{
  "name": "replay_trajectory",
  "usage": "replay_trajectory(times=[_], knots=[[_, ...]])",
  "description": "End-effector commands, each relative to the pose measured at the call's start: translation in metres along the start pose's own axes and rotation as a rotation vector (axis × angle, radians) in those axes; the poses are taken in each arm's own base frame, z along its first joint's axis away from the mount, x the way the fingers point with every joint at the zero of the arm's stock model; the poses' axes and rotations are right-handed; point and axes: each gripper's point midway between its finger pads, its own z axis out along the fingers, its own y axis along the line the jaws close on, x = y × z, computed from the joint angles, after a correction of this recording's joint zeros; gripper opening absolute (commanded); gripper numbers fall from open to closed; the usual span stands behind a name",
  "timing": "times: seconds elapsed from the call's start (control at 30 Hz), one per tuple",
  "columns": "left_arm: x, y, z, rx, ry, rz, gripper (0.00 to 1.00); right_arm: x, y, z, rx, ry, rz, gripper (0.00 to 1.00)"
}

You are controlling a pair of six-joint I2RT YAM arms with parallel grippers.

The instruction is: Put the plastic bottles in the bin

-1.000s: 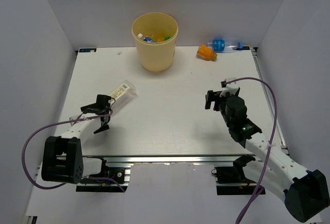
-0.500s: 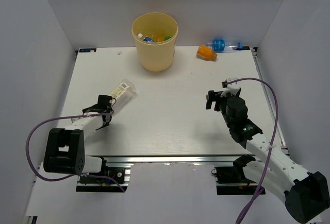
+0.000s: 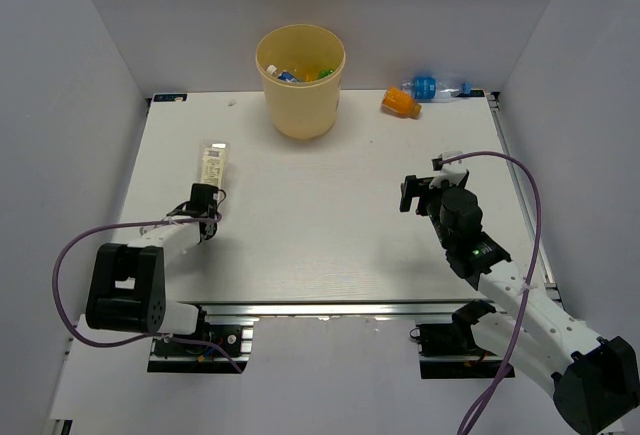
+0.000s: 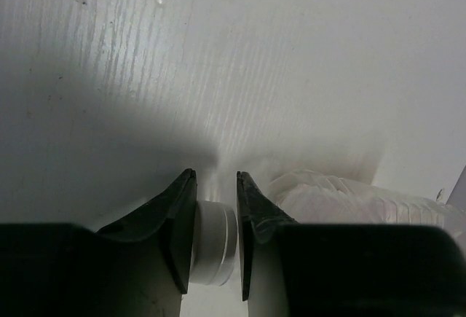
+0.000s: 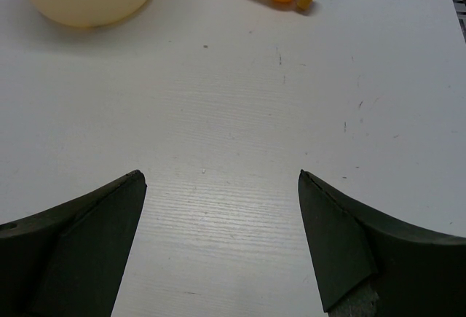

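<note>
Top view: the bin (image 3: 300,95) stands far back on the tabletop (image 3: 320,225), bottles inside. The cream-labelled bottle (image 3: 212,162) lies just beyond the left tool (image 3: 206,202).

Left wrist: its fingers stand a slit apart at the white cap (image 4: 216,240); whether they grip it cannot be told.

Right wrist: the right tool (image 5: 218,175) gapes wide.

One white table (image 3: 330,225) carries three loose plastic bottles: one clear bottle with a cream label (image 3: 213,162), one stubby orange bottle (image 3: 399,103), one clear bottle with a blue label (image 3: 434,87). One pale yellow bin (image 3: 300,110) holds several more, too overlapped to count.
</note>
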Motion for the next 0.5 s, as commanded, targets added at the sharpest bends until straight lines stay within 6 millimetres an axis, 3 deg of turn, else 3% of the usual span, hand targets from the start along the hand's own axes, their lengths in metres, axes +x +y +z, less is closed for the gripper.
replay_trajectory(times=[0.0, 0.03, 0.33, 0.47], knots=[[-0.009, -0.029, -0.013, 0.075, -0.017, -0.006, 0.06, -0.011, -0.004, 0.0, 0.02, -0.04, 0.02, 0.89], [-0.011, -0.035, -0.018, 0.094, -0.013, -0.007, 0.0, -0.011, -0.004, 0.0, 0.018, -0.04, 0.02, 0.89], [-0.019, -0.07, -0.046, 0.238, -0.002, 0.137, 0.0, -0.011, -0.004, -0.001, 0.015, -0.038, 0.018, 0.89], [-0.015, -0.101, -0.069, 0.351, 0.041, 0.198, 0.0, -0.011, -0.002, 0.0, 0.006, -0.039, 0.019, 0.89]])
